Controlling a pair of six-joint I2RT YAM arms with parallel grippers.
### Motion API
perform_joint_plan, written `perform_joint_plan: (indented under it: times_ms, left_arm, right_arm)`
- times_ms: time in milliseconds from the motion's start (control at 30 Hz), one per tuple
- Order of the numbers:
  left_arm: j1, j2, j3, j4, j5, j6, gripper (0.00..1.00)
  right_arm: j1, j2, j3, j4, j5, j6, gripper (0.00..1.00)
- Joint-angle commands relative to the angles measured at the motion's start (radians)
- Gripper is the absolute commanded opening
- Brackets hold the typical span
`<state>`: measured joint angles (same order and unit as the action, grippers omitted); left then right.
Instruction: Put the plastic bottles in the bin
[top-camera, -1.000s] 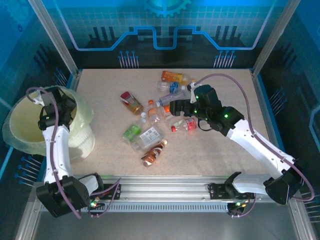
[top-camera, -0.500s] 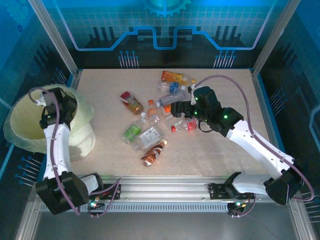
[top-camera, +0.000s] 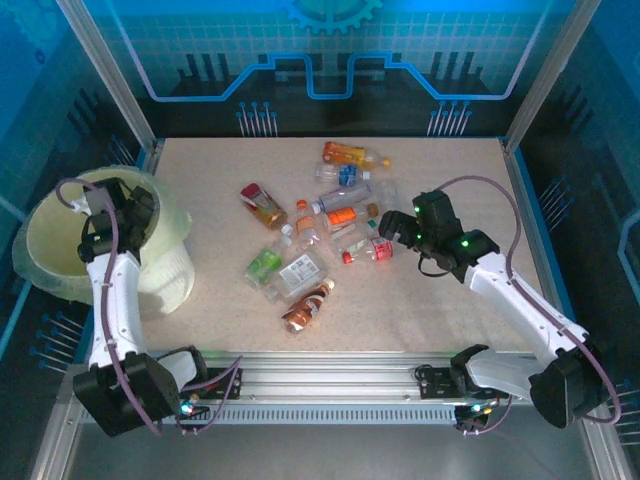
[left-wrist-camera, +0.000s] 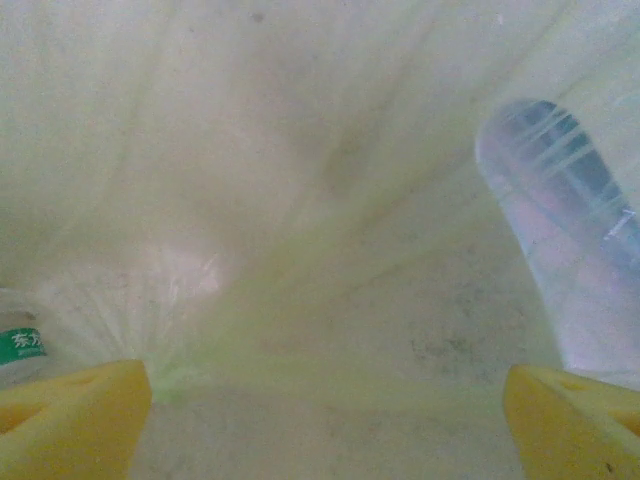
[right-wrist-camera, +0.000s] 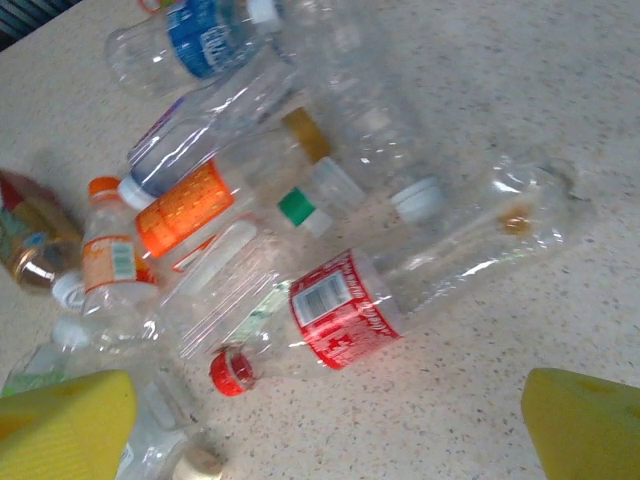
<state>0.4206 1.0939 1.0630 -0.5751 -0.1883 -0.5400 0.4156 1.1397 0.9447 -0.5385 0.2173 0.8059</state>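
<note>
The bin (top-camera: 45, 262) stands at the table's left edge, pale cream and lined with a thin bag. My left gripper (top-camera: 110, 214) hangs over its rim, pointing inside. In the left wrist view that gripper (left-wrist-camera: 325, 420) is open, nothing between its yellow fingertips (left-wrist-camera: 70, 420). A clear bottle (left-wrist-camera: 560, 250) lies against the bag (left-wrist-camera: 300, 180) at the right, and a green-labelled one (left-wrist-camera: 20, 345) at the left edge. Several plastic bottles lie mid-table. My right gripper (top-camera: 392, 227) is open just right of the red-labelled bottle (top-camera: 368, 250). That bottle (right-wrist-camera: 345, 305) lies ahead of my right gripper (right-wrist-camera: 325, 430).
An orange-labelled bottle (right-wrist-camera: 185, 205) and a blue-labelled one (right-wrist-camera: 200, 40) lie beyond the red one. A brown bottle (top-camera: 308, 305) and a green one (top-camera: 264, 263) lie nearer the front. Metal frame posts (top-camera: 105, 75) and blue walls ring the table. Bare tabletop (top-camera: 440, 170) lies at the back right.
My left gripper has opened over the bin. The right arm has pulled back to the right, away from the middle of the bottle pile, still open.
</note>
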Motion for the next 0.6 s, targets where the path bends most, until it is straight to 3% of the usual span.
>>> perform_joint_plan:
  times_ms: [0,233,467,567]
  left_arm:
    - [0.001,-0.077,0.049,-0.049,0.051,0.04,0.97]
    - [0.0,-0.241,0.037,-0.063,0.12,0.092,0.99]
    - [0.0,-0.37,0.079,-0.136,0.107,0.07,0.99]
    - [0.0,-0.421,0.084,-0.118,0.176,0.067,0.99]
  right_arm:
    - [-0.042,-0.023,-0.028,0.011,-0.024,0.101,1.0]
    - [-0.123,0.004,-0.089,0.06,-0.092,0.237,1.0]
    - [-0.158,0.049,-0.113,0.068,-0.069,0.413,1.0]
    - [-0.163,0.07,-0.123,0.078,-0.052,0.48,1.0]
